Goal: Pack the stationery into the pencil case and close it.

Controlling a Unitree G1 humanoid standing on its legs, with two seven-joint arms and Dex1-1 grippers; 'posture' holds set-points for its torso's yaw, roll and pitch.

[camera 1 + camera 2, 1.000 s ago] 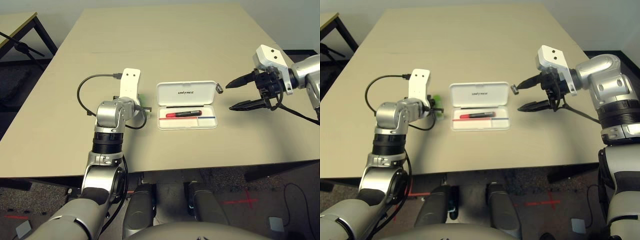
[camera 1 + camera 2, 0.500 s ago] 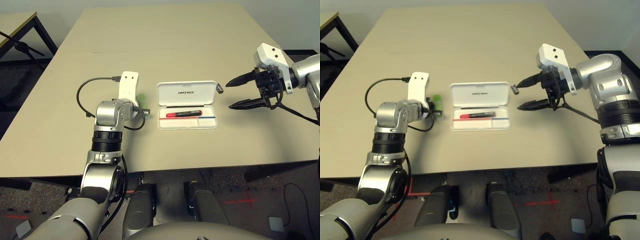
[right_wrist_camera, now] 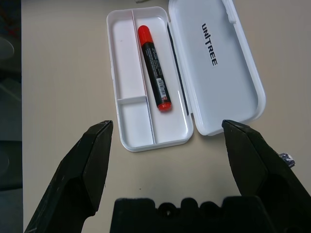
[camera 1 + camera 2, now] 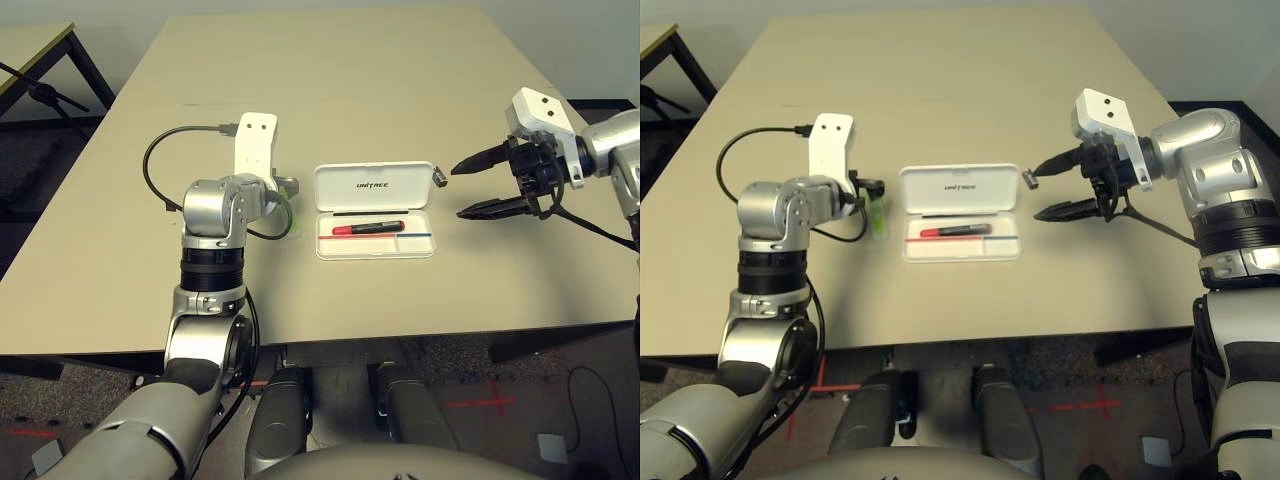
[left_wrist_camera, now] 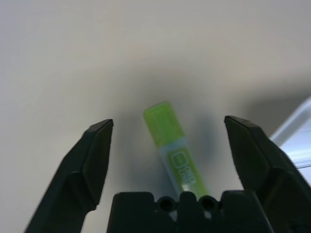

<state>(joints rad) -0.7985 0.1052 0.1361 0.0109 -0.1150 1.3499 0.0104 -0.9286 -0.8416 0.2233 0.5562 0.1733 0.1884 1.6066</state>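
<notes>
The white pencil case [image 4: 375, 188] lies open at mid-table, its lid folded back. A red marker [image 4: 367, 228] rests in its tray. The flat light-green bar [image 5: 174, 150] lies on the table just left of the case, also seen as the green bar [image 4: 880, 218]. My left gripper [image 5: 167, 124] stands open over it, one finger on each side, not touching. A small dark-and-silver cylinder [image 4: 439, 177] sits by the lid's right corner. To the right of the case, beside the cylinder, my right gripper [image 4: 470, 190] hovers open and holds nothing.
A black cable [image 4: 165, 170] loops from my left wrist over the table. Another table [image 4: 30, 50] stands at the far left, past the table's edge. Bare tabletop [image 4: 330, 90] stretches behind the case and in front of it.
My left gripper has opened over the green bar, which still lies on the table left of the case. The left wrist has swung back a little. The right arm is still.
</notes>
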